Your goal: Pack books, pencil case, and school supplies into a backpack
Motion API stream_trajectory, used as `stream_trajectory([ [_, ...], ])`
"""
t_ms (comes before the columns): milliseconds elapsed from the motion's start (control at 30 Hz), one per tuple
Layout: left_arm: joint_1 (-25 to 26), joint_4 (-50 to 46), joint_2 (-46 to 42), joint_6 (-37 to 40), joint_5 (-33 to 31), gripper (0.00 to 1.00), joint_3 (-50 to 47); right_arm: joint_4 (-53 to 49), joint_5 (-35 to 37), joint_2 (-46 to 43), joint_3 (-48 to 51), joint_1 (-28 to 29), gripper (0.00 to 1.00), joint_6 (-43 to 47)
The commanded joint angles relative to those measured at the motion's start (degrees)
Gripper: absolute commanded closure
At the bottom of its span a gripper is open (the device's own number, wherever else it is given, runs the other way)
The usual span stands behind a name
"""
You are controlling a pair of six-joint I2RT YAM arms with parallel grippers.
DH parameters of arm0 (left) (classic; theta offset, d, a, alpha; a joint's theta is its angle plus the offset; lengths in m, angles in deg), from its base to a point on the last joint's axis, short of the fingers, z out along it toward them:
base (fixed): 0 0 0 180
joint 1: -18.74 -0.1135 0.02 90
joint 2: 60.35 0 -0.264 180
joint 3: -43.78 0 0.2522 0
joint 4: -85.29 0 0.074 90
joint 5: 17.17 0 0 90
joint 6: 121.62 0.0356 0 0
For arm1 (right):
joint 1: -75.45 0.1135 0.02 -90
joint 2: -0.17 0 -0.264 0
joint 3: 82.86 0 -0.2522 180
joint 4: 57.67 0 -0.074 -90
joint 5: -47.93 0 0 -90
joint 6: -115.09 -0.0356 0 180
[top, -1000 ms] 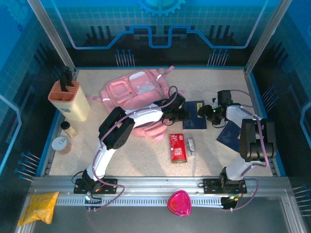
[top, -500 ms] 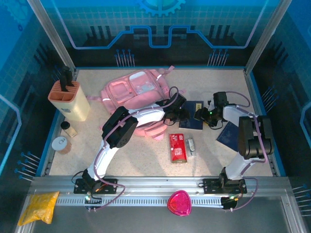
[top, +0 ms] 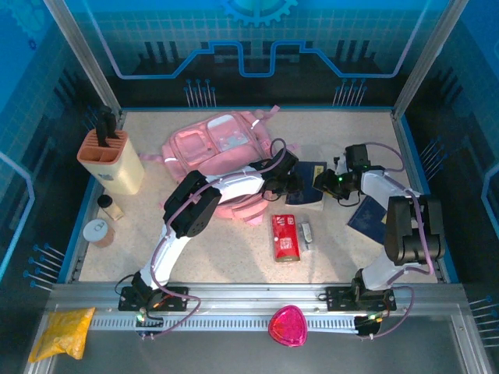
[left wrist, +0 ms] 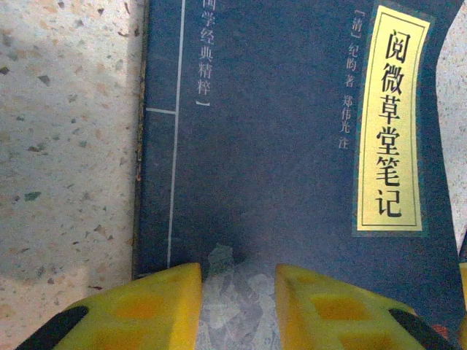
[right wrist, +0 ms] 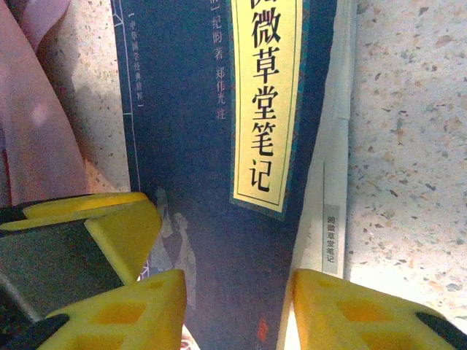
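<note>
The pink backpack (top: 214, 148) lies at the back left of the table. A navy book (top: 306, 188) with a yellow title label (left wrist: 390, 120) lies just to its right, between the two grippers. My left gripper (top: 287, 185) is open, its yellow fingertips (left wrist: 157, 306) apart over the cover's near edge. My right gripper (top: 327, 185) stands open astride the book (right wrist: 219, 182), one finger on the cover and the other at the white spine (right wrist: 330, 219). A second navy book (top: 366, 220) lies further right. The red pencil case (top: 286, 238) and a small grey-white piece (top: 306, 231) lie in front.
A beige knife block (top: 113, 160) stands at the left, with a small jar (top: 111, 206) and a can (top: 99, 232) in front of it. A pink heart-shaped thing (top: 287, 326) and a yellow bag (top: 62, 331) lie off the table, near the arm bases.
The right gripper's jaws have narrowed around the navy book. The book has slid a little left toward the backpack and now shows its white edge. The left gripper has hardly moved.
</note>
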Motion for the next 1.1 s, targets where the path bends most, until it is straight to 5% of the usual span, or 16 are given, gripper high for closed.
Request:
stream_trajectory([
  [0,-0.3,-1.4,0.4,0.2,-0.6,0.67,-0.8,-1.4,-3.1,-0.7,1.2,-0.6,0.61,1.0],
  [867,-1.2,-1.4,-0.6,-0.1,0.8,0.68,-0.5,1.8,-8.2,-1.1,2.8,-2.7,1.0,-1.3],
  [1067,-2.6,-0.6,-7.3,0.6,1.0,0.58,-2.9,0.6,-7.9,-3.2,2.4,-3.0,1.0,-1.1],
])
